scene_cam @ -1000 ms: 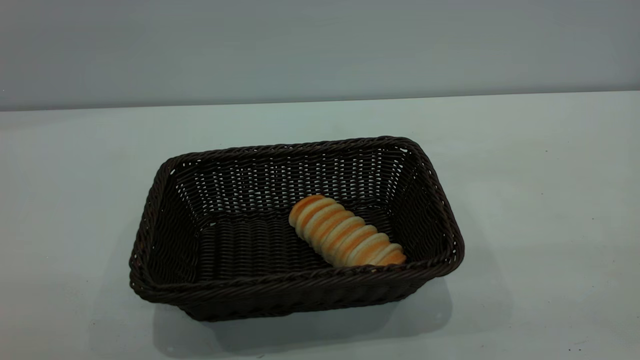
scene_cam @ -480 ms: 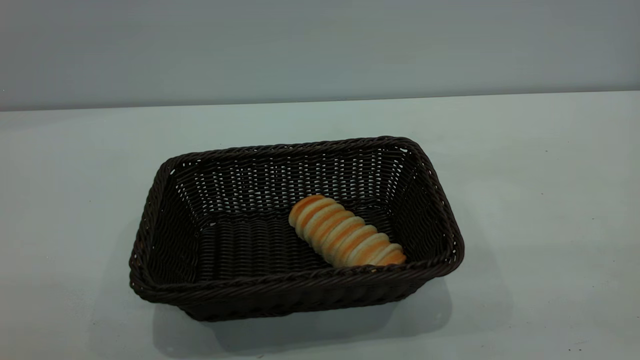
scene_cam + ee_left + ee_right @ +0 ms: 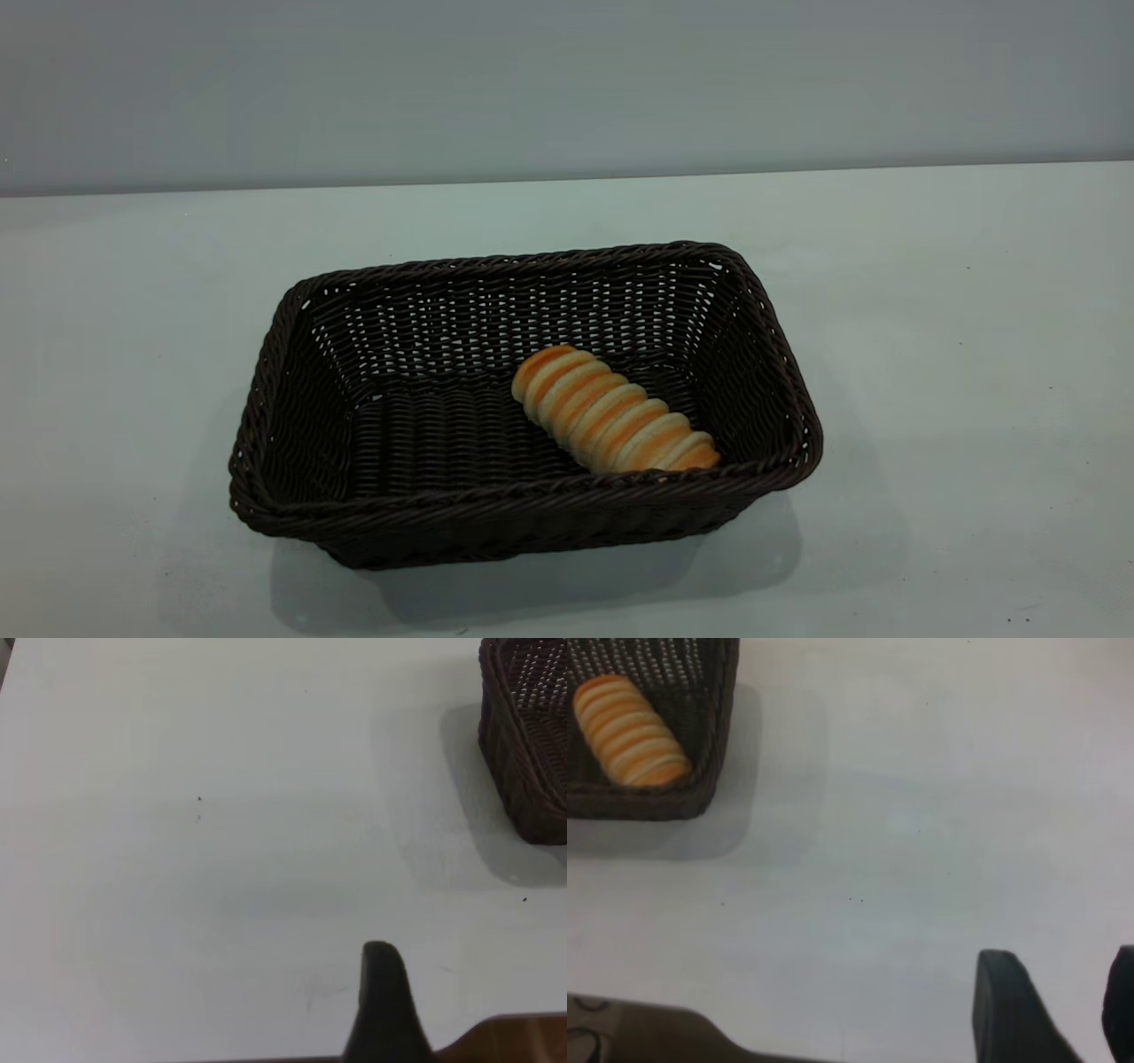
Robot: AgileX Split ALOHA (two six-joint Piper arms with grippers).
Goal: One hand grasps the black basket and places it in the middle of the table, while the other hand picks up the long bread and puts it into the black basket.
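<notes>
Left gripper (image 3: 383, 1010) over bare table (image 3: 930, 292), well left of black basket (image 3: 532, 514); opening: cannot tell (one finger visible). Long bread (image 3: 611, 409) lies diagonally inside basket, right half. Right gripper (image 3: 1063, 1014) open, empty.

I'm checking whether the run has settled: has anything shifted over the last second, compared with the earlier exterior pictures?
Nothing visibly changed. The long bread lies at the same slant inside the black basket, toward its right end, and the basket sits at the same spot on the table. No arm shows in the exterior view, then or now.
</notes>
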